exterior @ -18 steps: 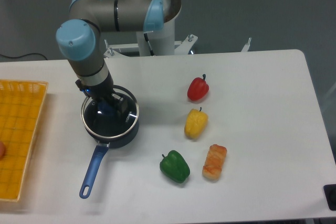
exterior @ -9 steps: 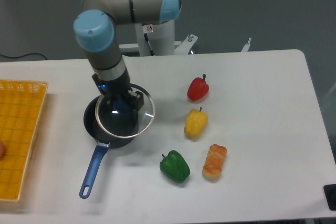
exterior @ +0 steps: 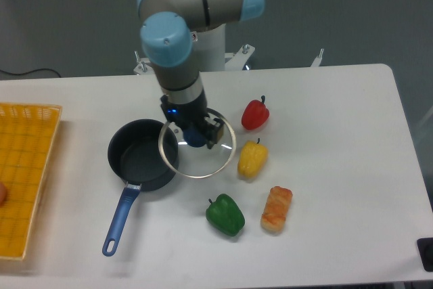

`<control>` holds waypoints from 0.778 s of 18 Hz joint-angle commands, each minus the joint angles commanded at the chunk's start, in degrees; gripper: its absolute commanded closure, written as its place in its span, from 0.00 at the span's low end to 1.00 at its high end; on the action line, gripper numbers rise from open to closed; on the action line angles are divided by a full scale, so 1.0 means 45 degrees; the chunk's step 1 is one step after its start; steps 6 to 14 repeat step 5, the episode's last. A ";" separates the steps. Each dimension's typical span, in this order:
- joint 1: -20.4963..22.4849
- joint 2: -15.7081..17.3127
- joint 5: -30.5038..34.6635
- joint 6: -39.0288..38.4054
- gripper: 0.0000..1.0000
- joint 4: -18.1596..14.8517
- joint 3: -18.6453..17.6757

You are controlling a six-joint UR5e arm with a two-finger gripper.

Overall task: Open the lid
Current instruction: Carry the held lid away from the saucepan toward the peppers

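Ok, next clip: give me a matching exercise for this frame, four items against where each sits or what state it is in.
Items:
1. lid
2. saucepan
3. green pepper
4. basket

States:
A. uncovered, handle toward the front edge
B. far left on the table
C. held by the gripper, right of the pan
D. front, beside the orange food piece

Pairs: 1-C, 2-A, 3-D, 4-B

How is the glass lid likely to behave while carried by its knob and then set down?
The lid looks like a rigid glass disc with a metal rim, so it should keep its shape but could chip if dropped. The gripper holds only the blue centre knob, so the disc may tilt. Set on edge, it would probably roll.
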 joint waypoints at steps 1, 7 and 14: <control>0.0137 0.0000 0.0000 0.0195 0.36 0.0000 0.0039; 0.0646 -0.0020 0.0000 0.0938 0.36 -0.0020 0.0059; 0.0646 -0.0020 0.0000 0.0938 0.36 -0.0020 0.0059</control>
